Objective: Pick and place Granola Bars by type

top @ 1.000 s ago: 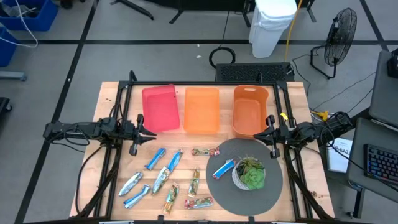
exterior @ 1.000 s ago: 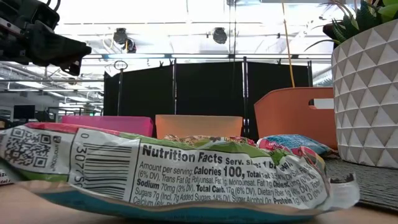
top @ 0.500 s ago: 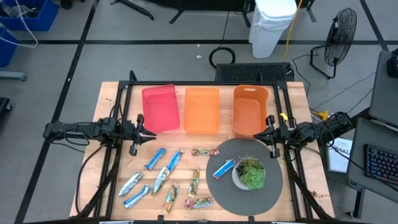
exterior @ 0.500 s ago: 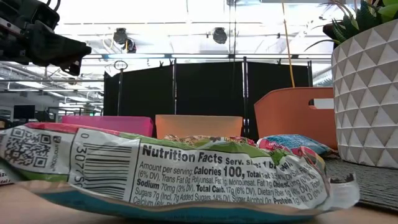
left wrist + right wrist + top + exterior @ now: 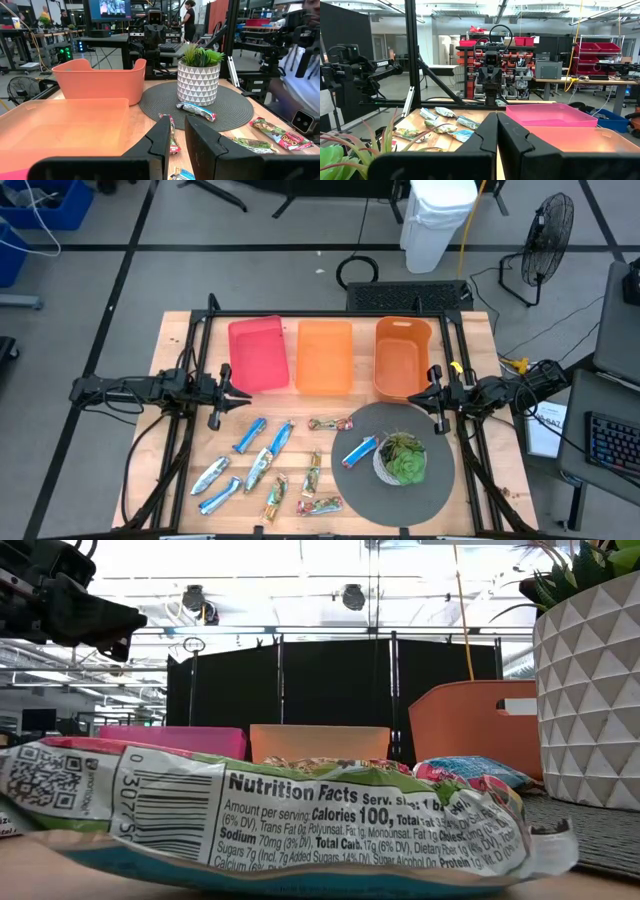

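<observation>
Several granola bars lie flat on the wooden table's near half: blue and silver-blue ones, green-gold ones and brown-red ones. One blue bar lies on the round grey mat. One bar's printed wrapper fills the low view. My left gripper hovers at the table's left by the pink bin, empty, its fingers a narrow gap apart. My right gripper hovers at the right by the orange bin, shut and empty, also in its wrist view.
Three bins stand in a row at the far edge: pink, light orange and orange. A green plant in a white patterned pot stands on the grey mat. Black frame rails run along both table sides.
</observation>
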